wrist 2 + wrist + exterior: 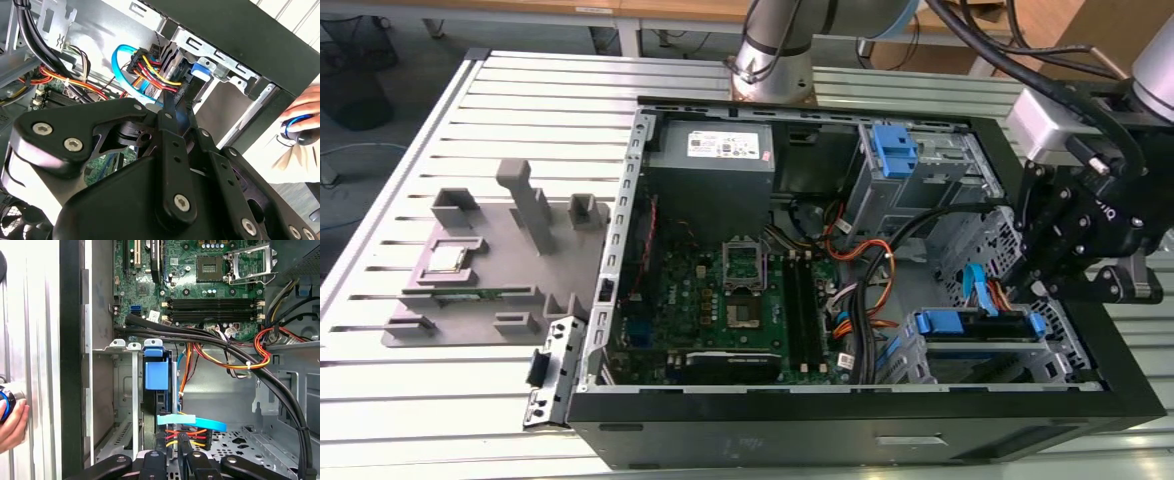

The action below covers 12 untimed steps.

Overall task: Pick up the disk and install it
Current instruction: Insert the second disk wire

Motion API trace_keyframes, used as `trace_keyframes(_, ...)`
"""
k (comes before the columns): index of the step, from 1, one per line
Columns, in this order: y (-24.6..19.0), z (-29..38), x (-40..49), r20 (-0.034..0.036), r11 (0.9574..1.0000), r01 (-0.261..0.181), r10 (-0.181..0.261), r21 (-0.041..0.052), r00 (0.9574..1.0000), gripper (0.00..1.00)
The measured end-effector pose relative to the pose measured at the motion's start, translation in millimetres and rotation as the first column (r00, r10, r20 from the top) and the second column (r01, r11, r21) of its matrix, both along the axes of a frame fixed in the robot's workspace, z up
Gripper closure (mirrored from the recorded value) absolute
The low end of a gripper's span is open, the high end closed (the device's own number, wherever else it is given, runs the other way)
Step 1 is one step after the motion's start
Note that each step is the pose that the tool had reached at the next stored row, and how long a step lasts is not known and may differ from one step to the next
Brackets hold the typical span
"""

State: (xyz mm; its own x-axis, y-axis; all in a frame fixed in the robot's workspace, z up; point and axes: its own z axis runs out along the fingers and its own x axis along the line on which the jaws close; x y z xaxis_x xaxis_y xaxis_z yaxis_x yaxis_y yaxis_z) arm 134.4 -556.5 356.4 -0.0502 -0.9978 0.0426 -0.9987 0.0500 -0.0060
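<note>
Here, disk (155,375) seated in drive cage (112,390), hand (172,452) part open just beside its cabled end.

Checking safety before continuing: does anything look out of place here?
A person's hand holding a small blue-ringed object sits just outside the computer case, close to the gripper by the disk. Nothing looks spilled or damaged.
</note>
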Motion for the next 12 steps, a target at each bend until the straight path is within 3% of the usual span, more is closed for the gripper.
trace_keyframes(4,0.1,5.0,0.0,0.0000,1.0000,0.000,0.000,0.0002,1.0000,0.76)
trace_keyframes(12,0.0,5.6,0.0,0.0000,1.0000,0.000,0.000,0.0001,1.0000,0.76)
